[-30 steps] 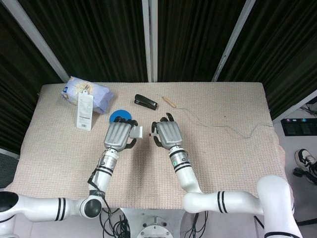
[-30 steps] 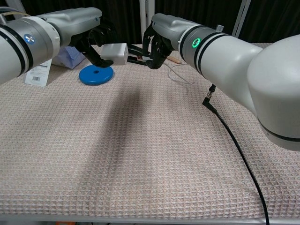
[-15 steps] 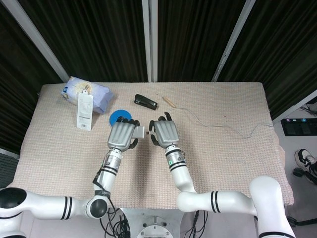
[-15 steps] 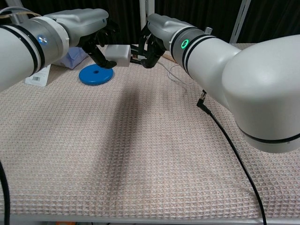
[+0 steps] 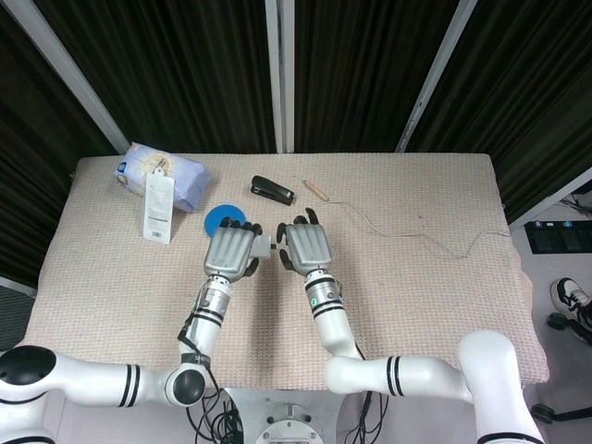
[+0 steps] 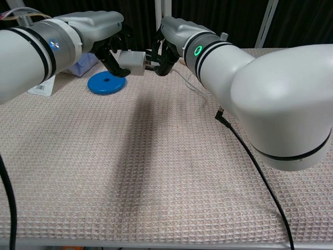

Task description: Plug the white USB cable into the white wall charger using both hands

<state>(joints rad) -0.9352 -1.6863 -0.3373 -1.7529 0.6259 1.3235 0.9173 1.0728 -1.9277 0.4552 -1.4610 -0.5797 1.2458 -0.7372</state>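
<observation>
Above the waffle-textured beige worktop (image 6: 156, 172), the left robot hand (image 5: 231, 252) grips the boxy white wall charger (image 6: 132, 60) while the right robot hand (image 5: 309, 246) pinches the thin white USB cable's (image 5: 407, 231) plug right against it.

Glossy plastic arm shells (image 6: 270, 78) are gleaming; the matt waffle-weave cloth (image 6: 156, 172) is looking rough beside the smooth blue disc (image 6: 106, 82).

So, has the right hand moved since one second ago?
Yes. In the head view the right hand has shifted left, away from the wooden stick and closer to the white wall charger that the left hand holds.
</observation>
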